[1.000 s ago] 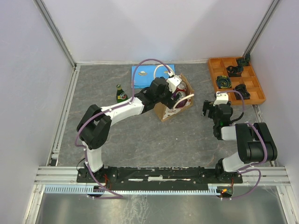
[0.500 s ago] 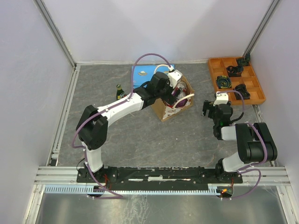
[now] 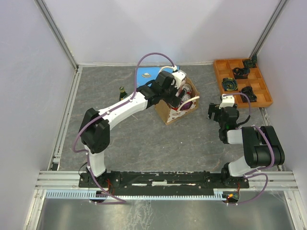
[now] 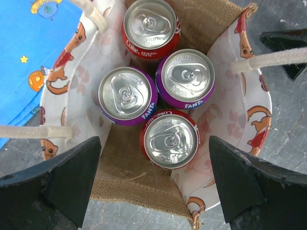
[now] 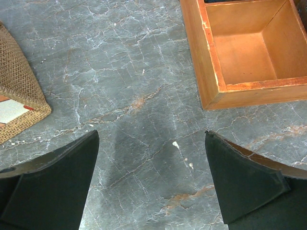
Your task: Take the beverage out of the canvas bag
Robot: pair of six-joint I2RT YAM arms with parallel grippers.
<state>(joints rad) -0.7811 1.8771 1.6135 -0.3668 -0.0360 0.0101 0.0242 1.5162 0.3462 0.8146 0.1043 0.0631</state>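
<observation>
Left arm reaches out to the far middle of the table point(image 3: 139, 136), wrist bent down over the canvas bag point(image 3: 168, 114). The bag stands upright, mouth open, just near and right of the blue picture book point(image 3: 145, 74); whether the two touch I cannot tell.

Wrist view straight down into the bag: four cans standing on end, packed close.
- red Coke can point(image 4: 149, 26), far side
- purple Fanta can point(image 4: 186, 79), middle right
- second purple Fanta can point(image 4: 127, 95), middle left
- second red Coke can point(image 4: 169, 139), nearest side

All four are inside, tops up and tabs unopened.

Left gripper point(image 4: 154, 149) is released, fingers spread wide at either side of the bag's mouth, gripping nothing. The cans sit lower down between them, none touched. I cannot tell whether the fingertips are inside the rim or just outside it. White rope handles point(image 4: 268, 58) run across the cream printed sides.

Right arm is folded back on the right. Right gripper point(image 5: 151, 139) hangs above bare grey tabletop, jaws wide apart and empty, between the bag's corner and the orange tray point(image 5: 207, 72).

The tray lies at the far right with small black parts point(image 3: 238, 72) in its compartments. A green bottle point(image 3: 122, 90) stands left of the bag, half hidden behind the left arm.
</observation>
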